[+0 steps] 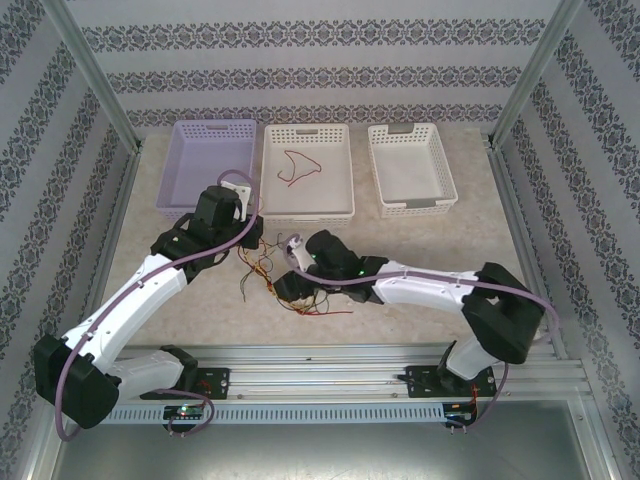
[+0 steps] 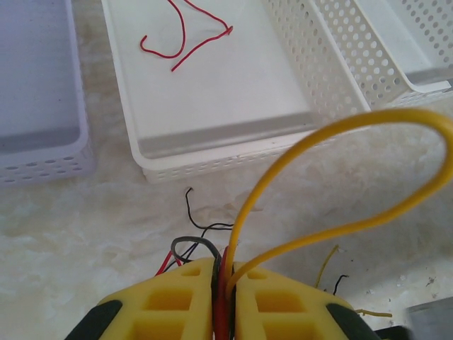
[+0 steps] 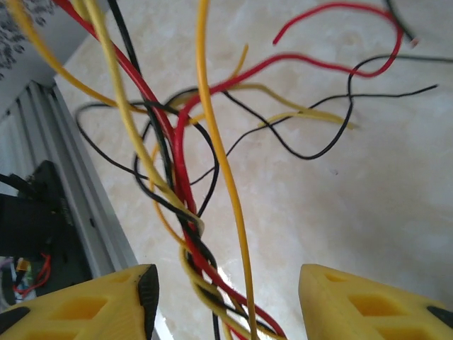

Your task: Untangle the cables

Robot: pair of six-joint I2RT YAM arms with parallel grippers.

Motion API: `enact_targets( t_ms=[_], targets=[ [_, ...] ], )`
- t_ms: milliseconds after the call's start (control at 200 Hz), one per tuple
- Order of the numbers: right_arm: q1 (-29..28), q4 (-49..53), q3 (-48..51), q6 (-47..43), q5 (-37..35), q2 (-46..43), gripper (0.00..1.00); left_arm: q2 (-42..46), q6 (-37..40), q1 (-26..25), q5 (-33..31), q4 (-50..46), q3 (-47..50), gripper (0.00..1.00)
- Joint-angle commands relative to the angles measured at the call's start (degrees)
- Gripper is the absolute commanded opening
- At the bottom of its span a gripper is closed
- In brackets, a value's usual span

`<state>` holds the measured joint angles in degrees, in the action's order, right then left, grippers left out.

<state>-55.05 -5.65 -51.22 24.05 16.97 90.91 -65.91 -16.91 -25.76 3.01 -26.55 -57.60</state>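
Right tool (image 3: 226, 280) spread wide, tangled cables (image 3: 191, 244) running between its fingers (image 3: 106, 304); left tool (image 2: 225, 275) clamped on yellow and red strands; tangle hangs above counter (image 1: 430, 235) between both tools

Floral-striped wallpaper panels (image 1: 320, 60) enclose a pale marbled tabletop (image 1: 430, 238), framed by aluminium posts (image 1: 92, 75) left and right, evenly lit.

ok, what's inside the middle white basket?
One red cable, loosely bent, lies on the floor of the middle white basket. Nothing else shows on the floor in view. Its near wall hides a thin strip of floor right behind it.
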Motion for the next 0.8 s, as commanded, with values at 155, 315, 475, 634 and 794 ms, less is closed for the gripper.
enact_targets(
  t_ms=[155, 315, 475, 634, 794],
  targets=[
    [-1.2, -6.3, -3.3, 1.8, -2.8, 6.3, 0.4, 0.4, -0.2, 0.6, 1.7, 2.1, -0.5, 0.25],
    [-1.2, -9.2, -2.6, 2.8, -1.4, 6.9, 0.33, 0.6, -0.2, 0.6, 2.1, 2.4, -0.3, 0.35],
    [-1.3, -11.4, -1.8, 3.4, -0.3, 7.1, 0.05, 0.8, -0.2, 0.6, 1.6, 2.3, -0.4, 0.57],
    [-0.2, -10.5, -0.7, 3.0, -1.8, 4.8, 0.0, 1.7, 0.1, 0.6, 0.2, 2.0, -0.5, 0.72],
    [3.4, -10.4, 2.2, 3.8, -2.4, -1.4, 0.0, 3.0, -0.5, 0.6, -1.6, 1.4, -0.5, 0.9]
  ],
)
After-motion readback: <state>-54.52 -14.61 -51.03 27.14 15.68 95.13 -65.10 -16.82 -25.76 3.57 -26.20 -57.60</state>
